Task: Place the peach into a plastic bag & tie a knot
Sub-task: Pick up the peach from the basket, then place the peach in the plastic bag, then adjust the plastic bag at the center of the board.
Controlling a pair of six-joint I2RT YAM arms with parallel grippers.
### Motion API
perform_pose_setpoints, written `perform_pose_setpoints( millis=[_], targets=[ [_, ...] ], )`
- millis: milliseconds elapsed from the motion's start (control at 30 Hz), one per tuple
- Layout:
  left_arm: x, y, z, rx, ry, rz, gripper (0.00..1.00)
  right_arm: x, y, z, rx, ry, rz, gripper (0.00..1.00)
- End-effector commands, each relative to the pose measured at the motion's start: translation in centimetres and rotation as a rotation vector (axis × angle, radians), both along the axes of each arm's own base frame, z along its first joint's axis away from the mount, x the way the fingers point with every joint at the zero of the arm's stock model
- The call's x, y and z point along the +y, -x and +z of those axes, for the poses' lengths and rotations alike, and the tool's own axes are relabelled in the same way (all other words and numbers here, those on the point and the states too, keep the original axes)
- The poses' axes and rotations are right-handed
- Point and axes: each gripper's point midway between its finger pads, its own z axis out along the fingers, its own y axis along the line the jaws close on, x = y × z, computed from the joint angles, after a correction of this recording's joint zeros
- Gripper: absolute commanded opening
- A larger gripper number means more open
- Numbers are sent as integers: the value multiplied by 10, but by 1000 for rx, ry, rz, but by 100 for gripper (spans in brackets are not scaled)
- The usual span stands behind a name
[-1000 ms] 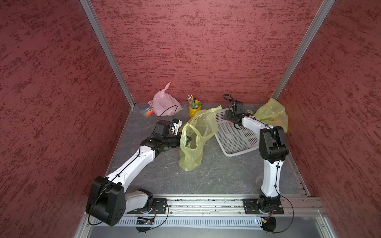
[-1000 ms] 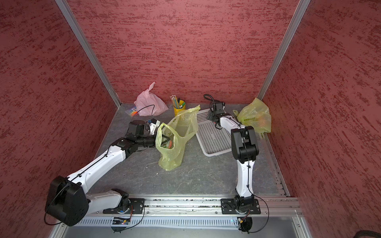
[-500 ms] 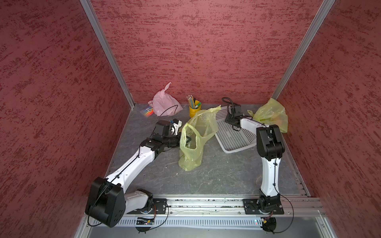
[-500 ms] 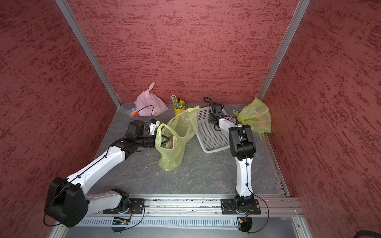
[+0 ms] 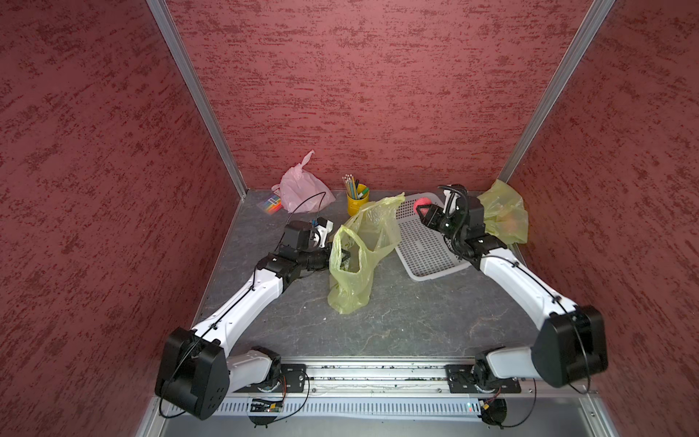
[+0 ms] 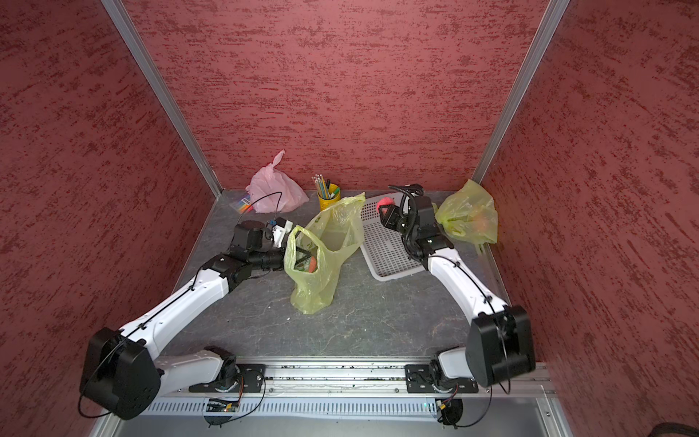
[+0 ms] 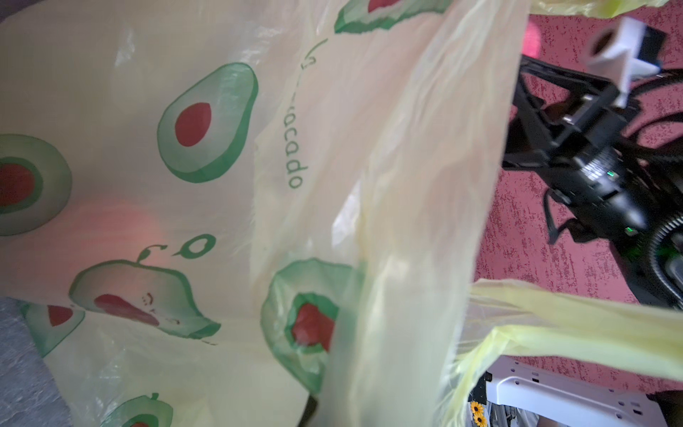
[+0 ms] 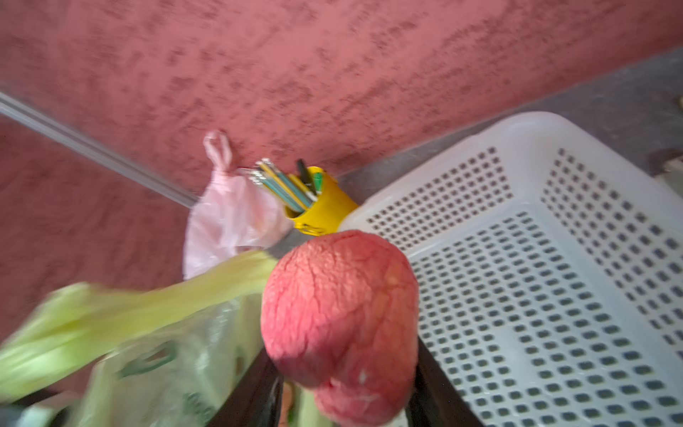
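Right gripper [image 5: 423,211] pinches the single peach [image 8: 340,307] between its two fingers, above the far corner of the one white basket [image 5: 427,249]. The fruit is near round. Its slightly longer axis runs out from the jaws along the gripper's reach; which end leads cannot be told. Left gripper [image 6: 302,254] is closed on the rim of the avocado-print plastic bag [image 5: 351,287], which stands on the table [image 5: 416,321], mouth upward. Bags number three: this one, a second yellow-green bag [image 5: 505,215] in the right rear corner, and one pink bag [image 5: 302,189]. One yellow cup [image 5: 356,202] holds pencils.
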Motion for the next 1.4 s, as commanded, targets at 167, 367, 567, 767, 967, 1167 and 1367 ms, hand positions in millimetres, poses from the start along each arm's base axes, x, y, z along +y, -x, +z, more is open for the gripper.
perform_pose_setpoints(
  millis=[167,367,567,767,967,1167,1367],
  targets=[
    [1,5,1,-7,6,3,0,104,56,10,41,-71,280,47],
    [-1,7,2,-9,15,0,0,152,41,-15,103,-24,328,64],
    [-1,7,3,-14,14,3,0,158,36,0,71,-10,329,86],
    [-2,5,4,-17,13,4,0,147,62,41,-5,-26,355,90],
    [-1,5,2,-13,9,6,0,173,90,74,-66,-12,446,95],
    [-1,6,2,-13,9,7,0,204,90,63,-34,89,439,98],
    [-1,5,4,-17,10,6,0,221,90,40,1,189,424,98]
  ],
)
